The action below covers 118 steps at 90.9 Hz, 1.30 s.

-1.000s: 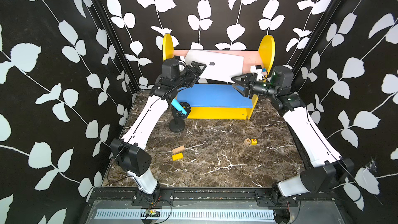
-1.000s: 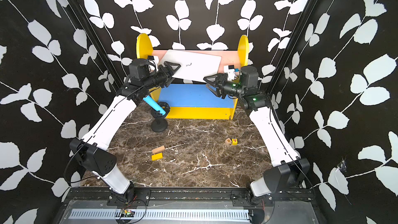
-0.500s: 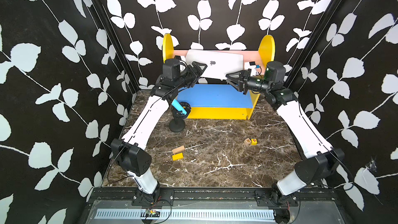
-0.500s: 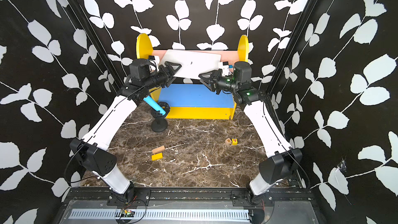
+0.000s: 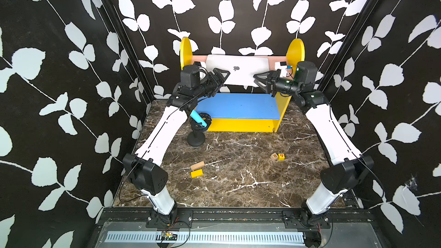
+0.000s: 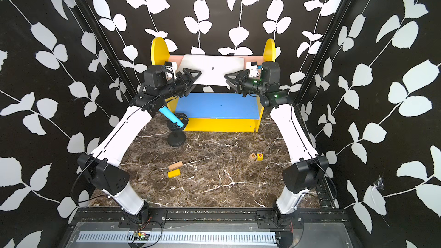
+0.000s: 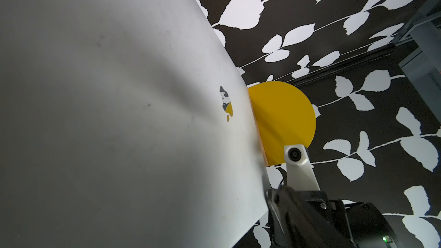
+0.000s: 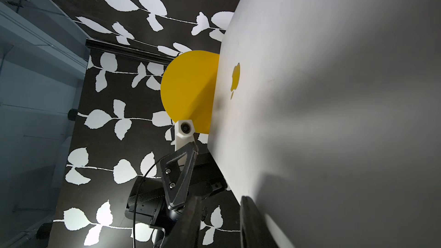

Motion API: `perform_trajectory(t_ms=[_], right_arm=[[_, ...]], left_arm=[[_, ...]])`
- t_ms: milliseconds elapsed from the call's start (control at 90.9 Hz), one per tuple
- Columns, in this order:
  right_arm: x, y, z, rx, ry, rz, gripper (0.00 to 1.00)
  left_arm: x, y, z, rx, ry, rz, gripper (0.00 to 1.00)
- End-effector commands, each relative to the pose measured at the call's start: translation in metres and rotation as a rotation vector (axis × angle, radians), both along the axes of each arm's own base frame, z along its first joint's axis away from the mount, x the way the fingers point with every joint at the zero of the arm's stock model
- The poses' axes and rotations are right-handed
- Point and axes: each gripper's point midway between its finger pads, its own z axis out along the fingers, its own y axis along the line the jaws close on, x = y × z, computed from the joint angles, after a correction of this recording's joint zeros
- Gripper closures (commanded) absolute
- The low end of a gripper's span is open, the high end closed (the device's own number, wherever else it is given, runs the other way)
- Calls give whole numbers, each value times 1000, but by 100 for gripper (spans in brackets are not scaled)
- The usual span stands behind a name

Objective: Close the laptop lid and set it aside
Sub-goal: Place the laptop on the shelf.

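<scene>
Now that the right gripper (image 5: pixel 259 81) has closed in on the laptop (image 5: pixel 238 64) and narrowed, its jaws straddle the right edge; a firm clamp cannot be confirmed. At the left corner, the left gripper (image 5: pixel 220 78) stands wide apart. With its lid (image 6: pixel 222 65) shut, the laptop has squared up on the shelf (image 5: pixel 276 57) and appears ready for moving aside.

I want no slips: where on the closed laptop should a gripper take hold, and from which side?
Pinch the laptop at its front corners, coming from the front: it is thin, lies logo-up, and yellow end panels block its short sides further back.
</scene>
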Motion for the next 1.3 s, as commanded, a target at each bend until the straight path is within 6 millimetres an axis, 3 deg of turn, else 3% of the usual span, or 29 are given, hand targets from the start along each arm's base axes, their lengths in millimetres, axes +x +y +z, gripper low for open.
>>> perform_trajectory(t_ms=[0,275,825,1287], right_arm=[[7,-3,7,-14,-45,-9,69],[8,-5,15,-30,-66,9,69],[-43,-14,39,-129,-167,65,69],[-77,-19,32,-222,-200,119,69]], left_arm=[[-8,1,35,-25,-106,-15,18],[-7,1,36,-13,-106,-28,17],[-29,10,36,71,-110,-136,13],[-55,16,32,149,-121,-203,21]])
